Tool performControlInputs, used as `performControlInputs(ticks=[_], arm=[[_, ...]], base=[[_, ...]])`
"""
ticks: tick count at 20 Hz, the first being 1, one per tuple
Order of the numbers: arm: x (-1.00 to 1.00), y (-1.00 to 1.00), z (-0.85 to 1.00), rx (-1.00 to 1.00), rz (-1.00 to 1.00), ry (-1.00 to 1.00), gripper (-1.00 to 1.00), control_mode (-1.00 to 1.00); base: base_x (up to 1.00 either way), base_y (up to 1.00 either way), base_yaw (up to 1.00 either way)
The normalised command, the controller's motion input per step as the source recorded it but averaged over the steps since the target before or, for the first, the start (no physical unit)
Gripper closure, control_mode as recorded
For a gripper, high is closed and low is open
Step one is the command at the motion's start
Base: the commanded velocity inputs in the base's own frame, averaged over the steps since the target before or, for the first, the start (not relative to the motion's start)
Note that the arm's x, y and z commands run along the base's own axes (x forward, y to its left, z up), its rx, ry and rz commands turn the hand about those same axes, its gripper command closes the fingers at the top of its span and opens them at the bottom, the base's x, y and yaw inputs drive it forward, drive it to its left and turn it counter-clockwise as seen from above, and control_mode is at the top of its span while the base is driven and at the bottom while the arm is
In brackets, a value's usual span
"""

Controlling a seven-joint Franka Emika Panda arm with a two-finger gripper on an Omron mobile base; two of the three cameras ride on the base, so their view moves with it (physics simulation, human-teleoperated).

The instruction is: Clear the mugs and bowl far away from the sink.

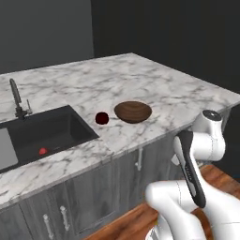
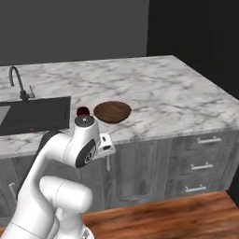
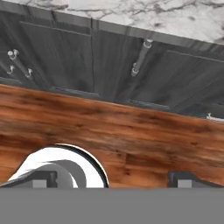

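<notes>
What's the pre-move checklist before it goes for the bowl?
1. Claw open and holding nothing: ok, the fingertips stand wide apart in the hand view with floor between them.
2. Bowl upright on the counter, nothing in it: ok.
3. Space around the bowl: not ok, the small dark red object sits close beside it on the sink side, apart from it.
4. Claw aimed at the bowl: not ok, the hand view faces the cabinet doors and wood floor.
5. Mugs located: cannot tell.
6. Red ball in the sink basin, away from the bowl: ok.
</notes>
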Motion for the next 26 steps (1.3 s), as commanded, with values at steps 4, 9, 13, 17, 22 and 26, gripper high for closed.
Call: performControlInputs(ticks=[4, 9, 13, 17, 22, 26], arm=[[0.0, 0.0, 0.0, 0.0, 0.0, 0.0, -1.0, 1.0], [0.0, 0.0, 0.0, 0.0, 0.0, 0.0, -1.0, 1.0], [0.0, 0.0, 0.0, 0.0, 0.0, 0.0, -1.0, 1.0], [0.0, 0.0, 0.0, 0.0, 0.0, 0.0, -1.0, 1.0], [0.0, 0.0, 0.0, 0.0, 0.0, 0.0, -1.0, 1.0], [0.17, 0.13, 0.0, 0.0, -0.01, 0.02, -1.0, -1.0]], base=[[0.19, 0.4, 0.26], [0.41, 0.45, 0.14], [0.31, 0.1, 0.16], [0.39, 0.01, 0.29], [0.45, -0.08, 0.19], [0.2, 0.0, 0.0]])
